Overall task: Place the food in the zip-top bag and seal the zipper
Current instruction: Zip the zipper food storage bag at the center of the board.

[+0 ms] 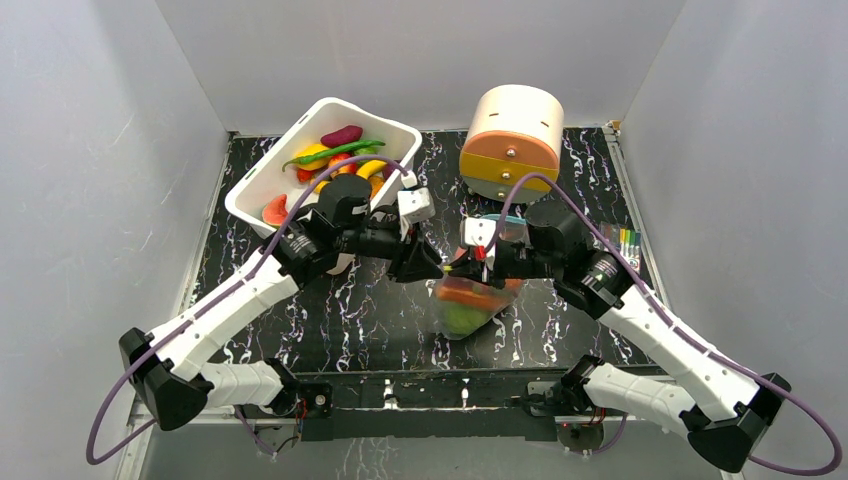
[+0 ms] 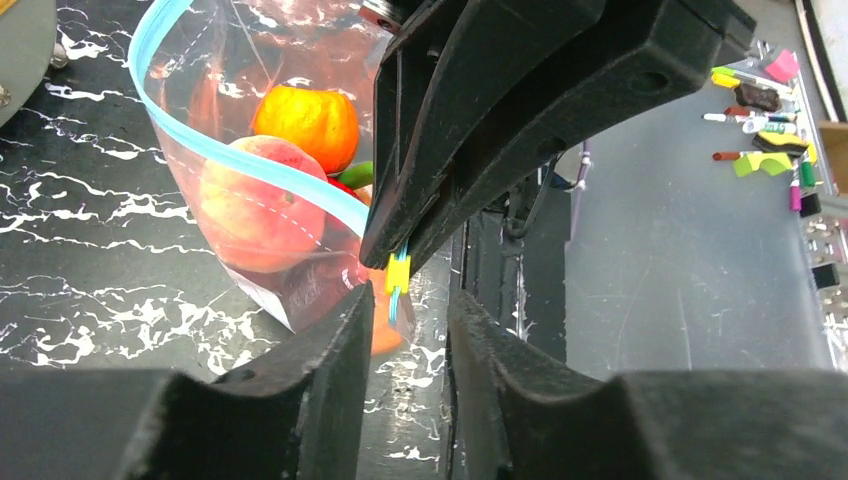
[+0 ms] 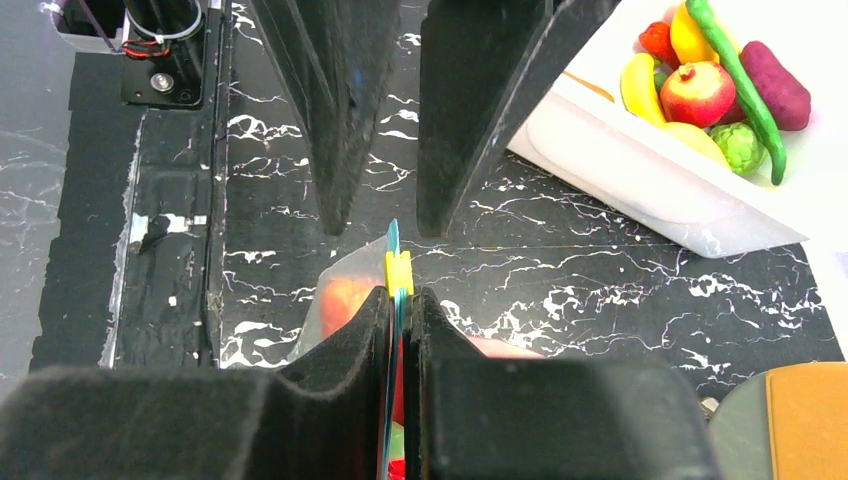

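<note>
Left gripper [image 2: 410,300] fingers parted, zipper [image 2: 240,160] end hanging between them. Right gripper [image 2: 395,255] clamped on zipper at yellow tab [image 2: 398,273]. Inside zip-top bag [image 2: 225,55]: peach [image 2: 250,205], orange [image 2: 305,120].

left arm [image 1: 230,300], right arm [image 1: 660,330]: white link shells, black joints and bases. purple cable [image 1: 531,177] along each. white wrist camera boxes [image 1: 416,205]. Matte black wedge-shaped fingers [image 3: 330,400].

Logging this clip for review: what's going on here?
The right gripper has its jaws pinched shut on the zipper of the zip-top bag, beside the yellow tab. The left gripper faces it at the same end, jaws open, gripping nothing. A peach and an orange are inside the bag; more food sits in the white bin.
</note>
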`<state>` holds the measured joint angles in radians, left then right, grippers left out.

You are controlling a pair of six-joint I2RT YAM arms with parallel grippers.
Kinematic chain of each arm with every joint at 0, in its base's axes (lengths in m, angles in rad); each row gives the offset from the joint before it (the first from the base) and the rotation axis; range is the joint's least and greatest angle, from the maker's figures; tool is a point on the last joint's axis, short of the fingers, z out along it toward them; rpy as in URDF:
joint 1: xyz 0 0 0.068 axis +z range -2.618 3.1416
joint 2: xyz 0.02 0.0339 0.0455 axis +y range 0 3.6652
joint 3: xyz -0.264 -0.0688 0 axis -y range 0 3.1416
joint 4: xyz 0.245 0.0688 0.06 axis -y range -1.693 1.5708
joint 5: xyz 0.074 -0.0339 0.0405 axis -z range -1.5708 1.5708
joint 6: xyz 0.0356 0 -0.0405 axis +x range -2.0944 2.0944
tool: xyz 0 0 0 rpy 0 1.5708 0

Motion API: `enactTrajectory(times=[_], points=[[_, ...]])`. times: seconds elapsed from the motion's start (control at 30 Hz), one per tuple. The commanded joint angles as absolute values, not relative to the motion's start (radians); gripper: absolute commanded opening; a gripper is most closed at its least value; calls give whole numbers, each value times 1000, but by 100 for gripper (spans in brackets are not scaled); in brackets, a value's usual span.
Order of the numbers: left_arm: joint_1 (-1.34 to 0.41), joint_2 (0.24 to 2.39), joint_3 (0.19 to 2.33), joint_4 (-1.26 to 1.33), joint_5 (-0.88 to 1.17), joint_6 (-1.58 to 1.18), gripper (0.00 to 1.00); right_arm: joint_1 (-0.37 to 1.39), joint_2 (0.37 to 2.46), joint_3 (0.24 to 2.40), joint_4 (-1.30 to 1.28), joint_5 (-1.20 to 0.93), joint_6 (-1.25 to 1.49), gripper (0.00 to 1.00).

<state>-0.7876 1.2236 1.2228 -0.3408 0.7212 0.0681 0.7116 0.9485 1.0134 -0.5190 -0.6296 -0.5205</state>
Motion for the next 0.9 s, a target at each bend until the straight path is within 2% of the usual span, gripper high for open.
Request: enactTrajectory(times=[0.0,0.07,0.13,0.4,0.47,0.57,0.7,0.77,0.87], points=[[-792,1167,1188,-307,718,36,37,710,883,1000,-409,-621,-497,0],[-792,1159,1173,-300,710,34,45,710,874,998,-400,-621,-489,0],[-792,1154,1160,-293,701,33,48,709,871,999,-401,-621,-483,0],[-792,1172,1117,-202,708,6,50,710,867,985,-364,-634,-441,0],[-792,1180,1105,-179,719,1,44,710,867,985,-345,-642,-424,0],[-791,1191,1094,-159,728,-1,24,710,867,984,-323,-650,-406,0],[-792,1191,1083,-144,731,-5,11,710,868,979,-322,-656,-401,0],[-792,1182,1073,-127,734,-5,0,710,866,972,-316,-661,-394,0],[-791,1167,1060,-108,738,-2,0,709,861,961,-301,-668,-381,0]])
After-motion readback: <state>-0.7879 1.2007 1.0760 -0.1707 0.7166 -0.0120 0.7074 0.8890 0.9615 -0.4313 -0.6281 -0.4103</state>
